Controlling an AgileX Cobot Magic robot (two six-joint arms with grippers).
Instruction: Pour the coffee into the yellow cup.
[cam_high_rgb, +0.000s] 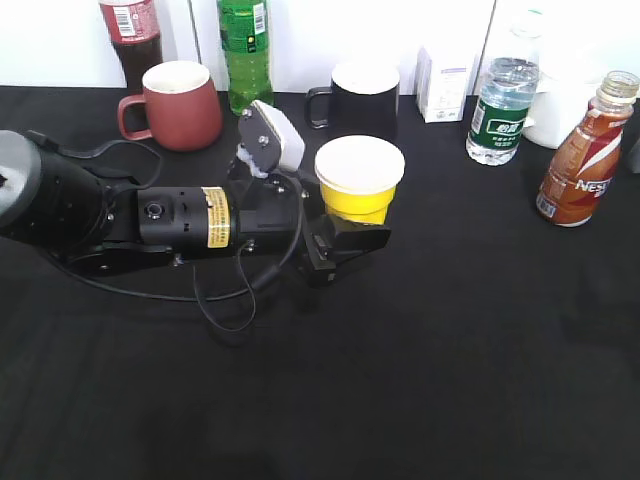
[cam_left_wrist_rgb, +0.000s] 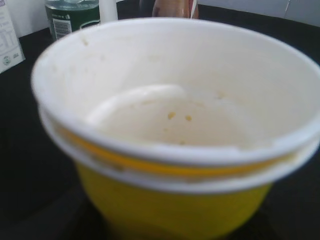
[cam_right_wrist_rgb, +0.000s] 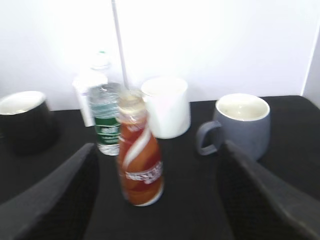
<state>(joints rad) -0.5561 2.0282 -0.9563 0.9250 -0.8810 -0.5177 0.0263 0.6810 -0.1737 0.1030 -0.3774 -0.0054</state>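
Left gripper (cam_high_rgb: 352, 232): black fingers (cam_high_rgb: 362, 238) clenched on the lower body of the small tapered yellow paper cup w/ white rim (cam_high_rgb: 360, 180), cup upright. Left wrist view is filled by that cup (cam_left_wrist_rgb: 175, 200), white inside w/ a few yellowish specks; fingers themselves not visible there. Left arm (cam_high_rgb: 150, 215) lies low and near-horizontal over the black table (cam_high_rgb: 420, 380), reaching in from the cup's left, loose black cable (cam_high_rgb: 225, 300) looping below it. Right gripper (cam_right_wrist_rgb: 157, 200): fingers (cam_right_wrist_rgb: 55, 195) spread wide, holding nothing, touching nothing; the curvy clear plastic coffee bottle w/ red-orange-white label (cam_right_wrist_rgb: 140, 160) stands upright between them but further back, picture blurred. In the ext. view that coffee bottle (cam_high_rgb: 585, 155) is well to the cup's right, apart from it. Behind the cup: black mug (cam_high_rgb: 360, 95); back-left of cup: dark-red mug w/ handle (cam_high_rgb: 178, 105), green bottle (cam_high_rgb: 246, 50); back-right of cup: clear water bottle w/ green label (cam_high_rgb: 500, 105). Right wrist view also shows a white mug (cam_right_wrist_rgb: 166, 106) and grey mug (cam_right_wrist_rgb: 240, 125) beyond the coffee bottle.
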